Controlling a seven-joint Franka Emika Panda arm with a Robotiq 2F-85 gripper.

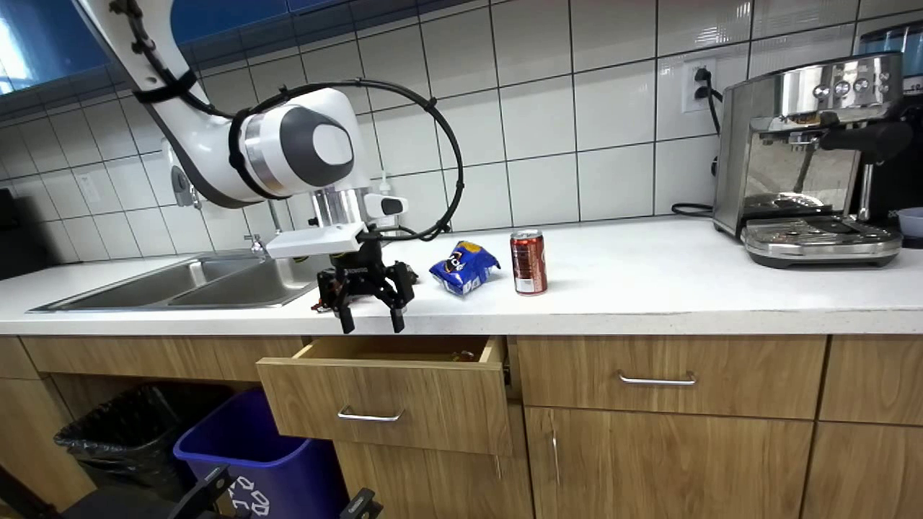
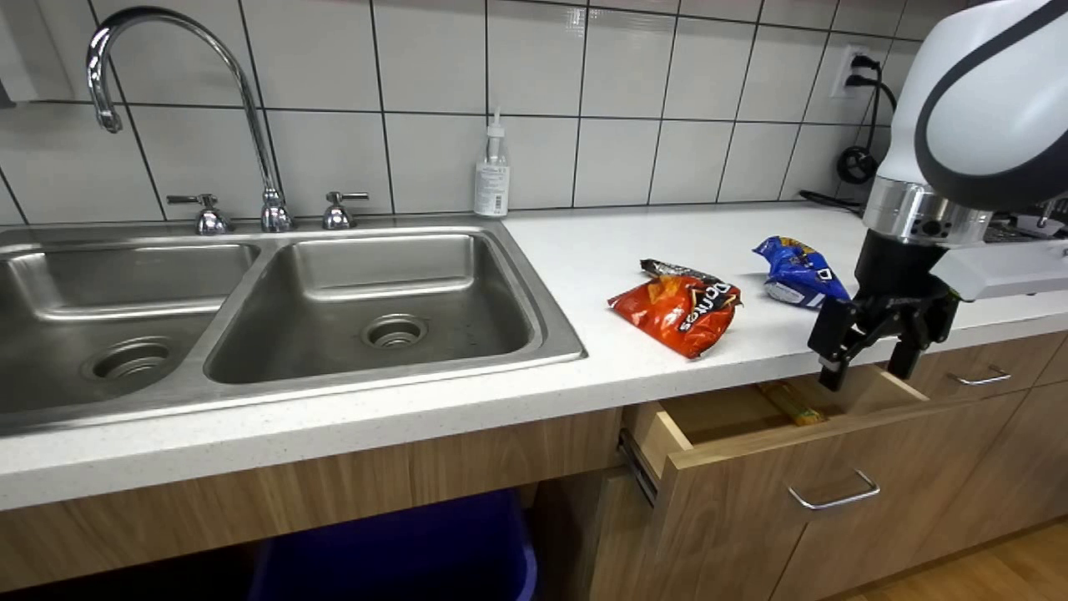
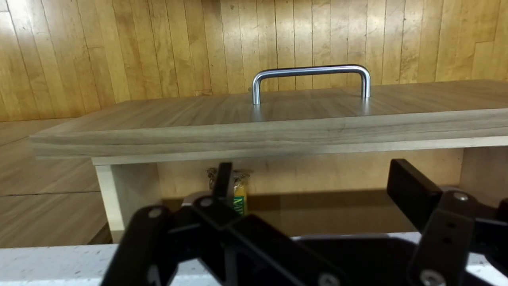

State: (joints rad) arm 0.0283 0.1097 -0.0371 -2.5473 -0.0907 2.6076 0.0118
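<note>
My tool [image 1: 372,323] is just gaping, empty, pulled-out drawer [image 1: 389,393] at its 6 o'clock in an exterior view. Yellow packet [image 3: 240,194] inside reads "NAT…" on green btw. Red Doritos bag [image 2: 677,315] sits around its 10 o'clock in an exterior view.

At ten o'clock, my wrist view shows glare on the floor [image 3: 27,28]; shadow darkens the drawer [image 3: 337,210].

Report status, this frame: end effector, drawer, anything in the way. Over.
End effector open, nothing held, above the drawer. Drawer pulled out, yellow packet inside. Countertop edge close by, possibly in the way.
</note>
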